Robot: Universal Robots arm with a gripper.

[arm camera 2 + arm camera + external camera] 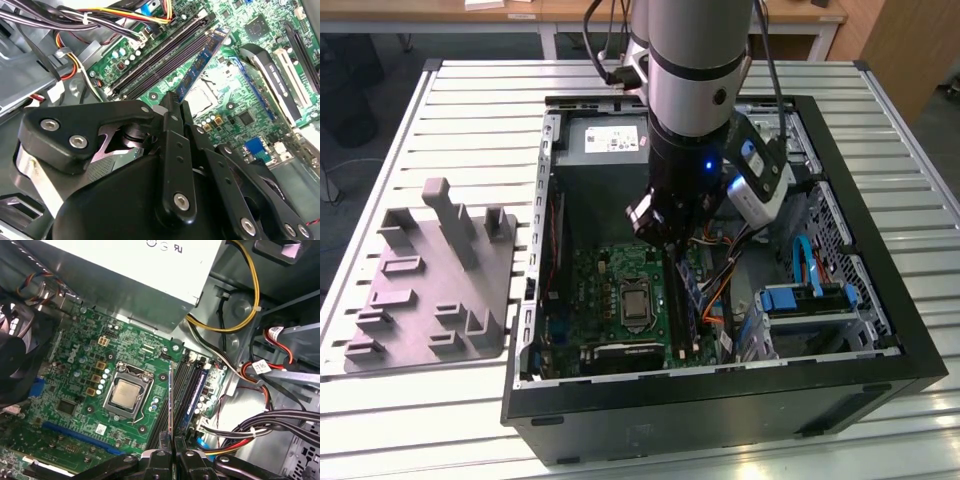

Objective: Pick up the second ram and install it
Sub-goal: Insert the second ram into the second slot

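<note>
Clamping the second ram [171, 390] edgewise, gripper [172, 452] over motherboard [75, 372]

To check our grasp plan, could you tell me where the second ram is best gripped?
Pinch the second ram across its flat faces at the upper edge, from above: it is thin, stands on edge, and its lower edge must reach the slot. The end effector holds it so.

Exterior view: high oblique over the computer case [720, 410]. Both wrist views: close, past the gripper [172, 452] onto the motherboard [70, 380].
</note>
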